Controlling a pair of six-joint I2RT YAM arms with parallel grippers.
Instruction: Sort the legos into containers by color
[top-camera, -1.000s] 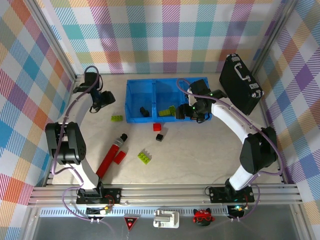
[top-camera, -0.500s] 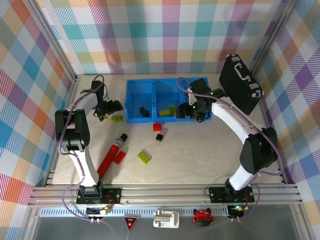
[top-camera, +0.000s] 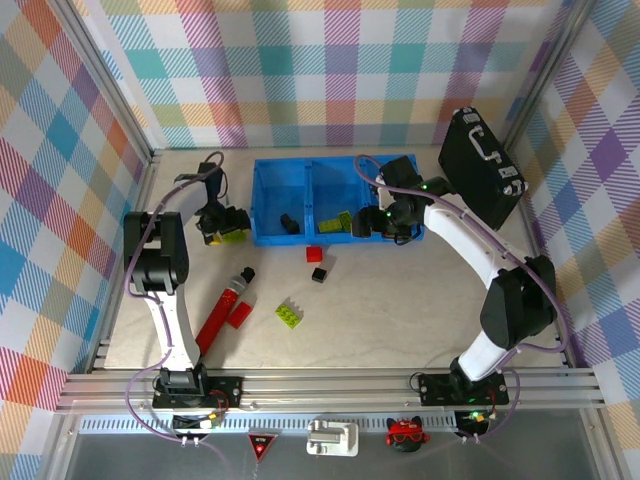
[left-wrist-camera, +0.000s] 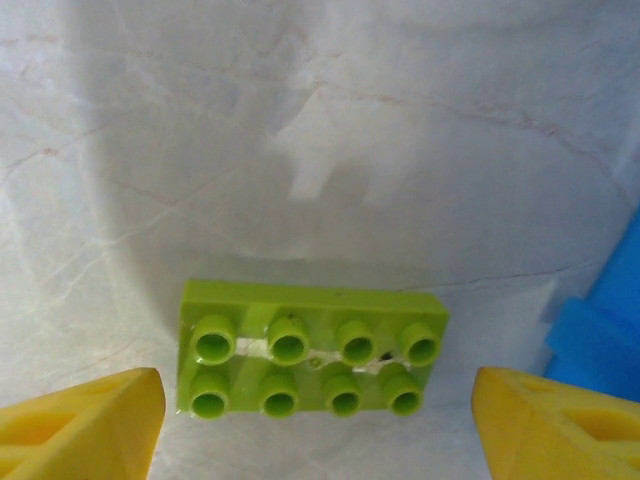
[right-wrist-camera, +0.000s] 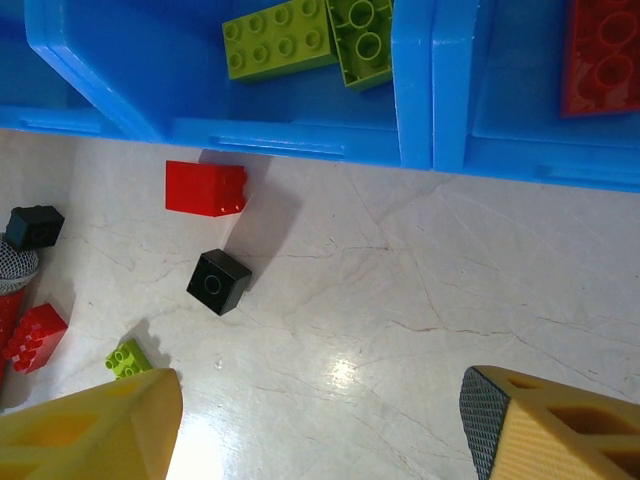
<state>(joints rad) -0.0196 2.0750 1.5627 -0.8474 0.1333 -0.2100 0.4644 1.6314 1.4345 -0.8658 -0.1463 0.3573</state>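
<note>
The left gripper (top-camera: 227, 226) has moved over the green lego (left-wrist-camera: 312, 362), left-centre in the top view. Its fingers are spread astride it, so pickup is likely next. The right gripper (right-wrist-camera: 320, 425) is spread and empty.

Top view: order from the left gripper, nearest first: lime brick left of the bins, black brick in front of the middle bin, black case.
1. Lime brick, between the open fingers of the left gripper.
2. Black brick, mid-table.
3. Black case, far right.
</note>
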